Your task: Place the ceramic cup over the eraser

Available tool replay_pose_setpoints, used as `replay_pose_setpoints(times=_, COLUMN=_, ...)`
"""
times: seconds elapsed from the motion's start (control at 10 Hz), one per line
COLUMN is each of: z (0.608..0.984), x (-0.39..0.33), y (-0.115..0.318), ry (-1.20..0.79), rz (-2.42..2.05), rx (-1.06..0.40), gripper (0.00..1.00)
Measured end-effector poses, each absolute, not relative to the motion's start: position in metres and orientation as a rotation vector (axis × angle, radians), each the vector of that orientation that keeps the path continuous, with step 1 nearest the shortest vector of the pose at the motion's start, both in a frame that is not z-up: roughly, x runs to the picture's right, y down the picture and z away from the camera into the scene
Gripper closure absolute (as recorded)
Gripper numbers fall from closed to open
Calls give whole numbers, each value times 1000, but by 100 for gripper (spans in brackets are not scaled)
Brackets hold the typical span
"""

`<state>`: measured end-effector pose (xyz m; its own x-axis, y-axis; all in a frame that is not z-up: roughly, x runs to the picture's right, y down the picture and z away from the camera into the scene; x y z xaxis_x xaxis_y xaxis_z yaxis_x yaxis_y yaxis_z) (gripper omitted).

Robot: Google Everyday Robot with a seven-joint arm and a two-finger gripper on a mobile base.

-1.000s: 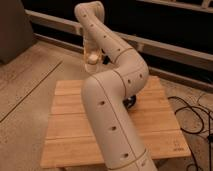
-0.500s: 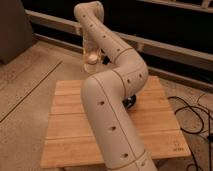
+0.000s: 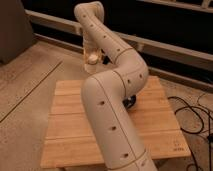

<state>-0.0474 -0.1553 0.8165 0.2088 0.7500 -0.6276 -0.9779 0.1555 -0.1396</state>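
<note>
My gripper (image 3: 92,56) hangs at the end of the white arm, above the far edge of the wooden table (image 3: 70,125). A small white glossy ceramic cup (image 3: 92,59) sits between its fingers, held up in the air with the gripper shut on it. The eraser is not visible; the arm's thick forearm covers the middle of the table.
A dark object (image 3: 131,103) peeks out from behind the arm's elbow on the table's right half. Black cables (image 3: 192,112) lie on the floor to the right. A low wall with rails (image 3: 165,47) runs along the back.
</note>
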Motion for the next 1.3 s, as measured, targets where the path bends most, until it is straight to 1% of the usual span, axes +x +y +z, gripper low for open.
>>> replay_pose_setpoints(times=0.1, z=820, x=-26, y=-150, ry=504, rz=1331, rx=-577, gripper=100)
replay_pose_setpoints(times=0.7, z=821, x=-28, y=-151, ry=500, rz=1333, rx=-574, gripper=100)
replay_pose_setpoints(times=1.3, z=826, x=11, y=-136, ry=575, rz=1392, rx=-571, gripper=100)
